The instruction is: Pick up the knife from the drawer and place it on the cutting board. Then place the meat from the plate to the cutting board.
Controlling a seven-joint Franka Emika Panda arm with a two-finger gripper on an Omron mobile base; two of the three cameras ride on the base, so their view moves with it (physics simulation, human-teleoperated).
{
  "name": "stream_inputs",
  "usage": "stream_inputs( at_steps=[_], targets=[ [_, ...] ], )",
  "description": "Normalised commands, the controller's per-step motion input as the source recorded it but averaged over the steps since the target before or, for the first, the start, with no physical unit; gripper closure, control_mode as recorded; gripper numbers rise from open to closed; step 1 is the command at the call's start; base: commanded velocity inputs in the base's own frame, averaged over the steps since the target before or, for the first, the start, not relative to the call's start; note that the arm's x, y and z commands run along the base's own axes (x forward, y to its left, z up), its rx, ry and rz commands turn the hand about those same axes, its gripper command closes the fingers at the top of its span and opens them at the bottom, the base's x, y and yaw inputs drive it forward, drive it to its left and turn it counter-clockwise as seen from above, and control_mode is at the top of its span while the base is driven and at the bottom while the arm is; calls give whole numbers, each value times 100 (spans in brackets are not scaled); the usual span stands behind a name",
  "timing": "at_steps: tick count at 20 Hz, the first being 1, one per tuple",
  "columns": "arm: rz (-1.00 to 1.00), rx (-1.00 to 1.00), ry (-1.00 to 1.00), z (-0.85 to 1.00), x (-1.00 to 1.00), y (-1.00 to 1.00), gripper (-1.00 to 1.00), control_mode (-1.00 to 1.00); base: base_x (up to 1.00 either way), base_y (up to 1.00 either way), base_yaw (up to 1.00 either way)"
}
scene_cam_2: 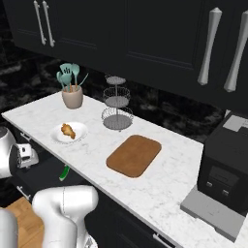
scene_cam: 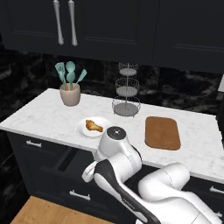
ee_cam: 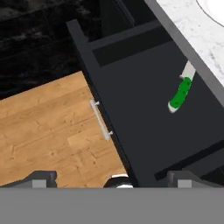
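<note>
Looking into the open drawer (ee_cam: 144,113), you see the knife (ee_cam: 180,94) lying inside, below your wide-open gripper (ee_cam: 111,179)

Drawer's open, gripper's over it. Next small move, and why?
Probably shift the open gripper across toward the knife before descending: the knife lies in the drawer near the counter side, off to one side of the fingertips, and nothing is held yet.

Kitchen: marble counter (scene_cam: 52,116), black cupboards (scene_cam: 109,22), utensil cup (scene_cam: 70,94), wire basket stand (scene_cam: 127,89), coffee machine (scene_cam_2: 225,160).
</note>
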Motion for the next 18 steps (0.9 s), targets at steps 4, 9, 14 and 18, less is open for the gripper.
stream_inputs(
  at_steps=[4, 9, 14, 18],
  targets=[
    [3, 0, 0, -27, 29, 9, -100, -100, 0, 0, 0],
    [2, -1, 1, -35, 33, 9, -100, -100, 0, 0, 0],
    [0, -3, 1, -36, 32, 10, -100, -100, 0, 0, 0],
    [0, -3, 0, -26, 13, 22, -100, -100, 0, 0, 0]
  ],
)
